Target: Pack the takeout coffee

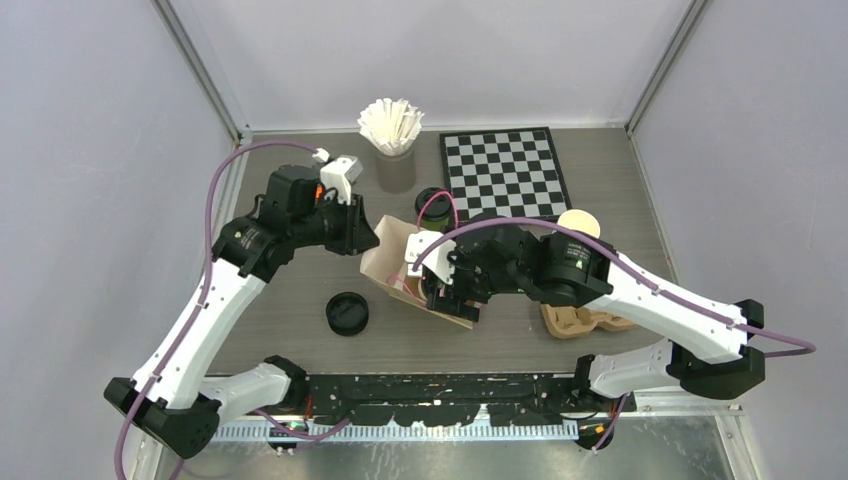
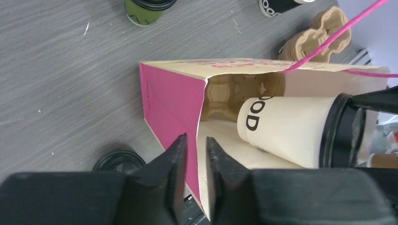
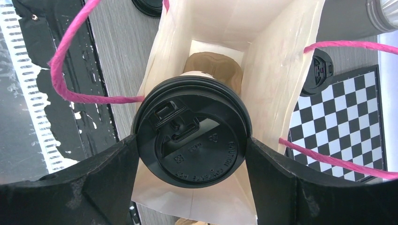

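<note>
Grey table [image 1: 300, 330] holds green cup [image 1: 432, 203], chessboard [image 1: 505, 172], loose lid [image 1: 347, 313], carrier [image 1: 575, 322], bag [image 1: 385, 262].

On the cream cup [image 2: 291, 129] only "OOD" was readable, the rest turned out of sight; from the right wrist its lid [image 3: 190, 138] hid the wall. The pulp carrier [image 3: 213, 65] inside the bag [image 2: 171, 98] was mostly masked. The olive-green cup [image 2: 145, 10] was cropped by the top edge. Whether the left gripper [image 2: 195, 140] pinched the bag wall or only flanked it could not be told.
</note>
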You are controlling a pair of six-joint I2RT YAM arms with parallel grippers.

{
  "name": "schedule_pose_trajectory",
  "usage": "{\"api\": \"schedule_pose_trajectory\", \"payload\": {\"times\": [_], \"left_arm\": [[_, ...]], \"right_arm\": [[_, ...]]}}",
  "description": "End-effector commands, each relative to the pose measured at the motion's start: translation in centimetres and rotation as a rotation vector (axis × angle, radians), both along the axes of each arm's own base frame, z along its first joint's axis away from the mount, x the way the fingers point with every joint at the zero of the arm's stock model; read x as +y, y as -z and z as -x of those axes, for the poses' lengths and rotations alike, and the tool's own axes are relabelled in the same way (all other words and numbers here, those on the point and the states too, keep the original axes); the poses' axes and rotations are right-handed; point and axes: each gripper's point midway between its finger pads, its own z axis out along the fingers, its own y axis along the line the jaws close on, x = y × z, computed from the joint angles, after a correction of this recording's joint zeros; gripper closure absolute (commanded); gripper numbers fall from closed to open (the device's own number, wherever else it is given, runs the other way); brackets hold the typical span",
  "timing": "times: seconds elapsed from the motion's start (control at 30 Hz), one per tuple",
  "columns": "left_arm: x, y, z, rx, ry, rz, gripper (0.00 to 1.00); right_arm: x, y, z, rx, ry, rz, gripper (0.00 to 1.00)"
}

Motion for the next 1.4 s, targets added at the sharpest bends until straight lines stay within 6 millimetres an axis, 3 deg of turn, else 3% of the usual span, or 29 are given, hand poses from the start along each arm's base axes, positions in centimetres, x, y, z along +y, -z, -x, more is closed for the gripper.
{"api": "schedule_pose_trajectory", "payload": {"times": [0.0,0.07,0.1,0.37,0.53,0.8,1.07,1.37], "left_arm": [[-1.0,-1.6,0.0,-0.137,0.085,0.067,0.87],[-1.1,-1.9,0.1,-0.179,0.098,0.092,0.99],[-1.3,-1.9,0.2,-0.192,0.109,0.103,1.0],[-3.0,-3.7,0.5,-0.316,0.227,0.194,1.0],[-3.6,-5.3,-0.5,-0.447,0.245,0.235,1.0],[-3.1,-3.5,0.5,-0.428,0.259,0.211,1.0],[-0.6,-1.5,2.1,-0.316,0.14,0.154,0.69],[1.0,0.1,3.4,-0.16,0.05,0.103,0.55]], "right_arm": [[-0.3,-1.3,-0.2,-0.037,0.013,-0.033,0.32],[-0.2,-1.7,-0.6,-0.059,0.023,-0.033,0.31],[-0.2,-1.9,-0.9,-0.072,0.03,-0.029,0.31],[0.3,-3.4,-3.3,-0.169,0.047,-0.008,0.3],[0.2,-3.7,-4.9,-0.196,0.048,0.02,0.3],[-0.7,-1.1,-3.8,-0.167,0.016,0.033,0.31],[-0.6,0.3,-3.7,-0.166,-0.011,0.063,0.31],[-0.5,1.6,-3.3,-0.155,-0.038,0.098,0.32]]}}
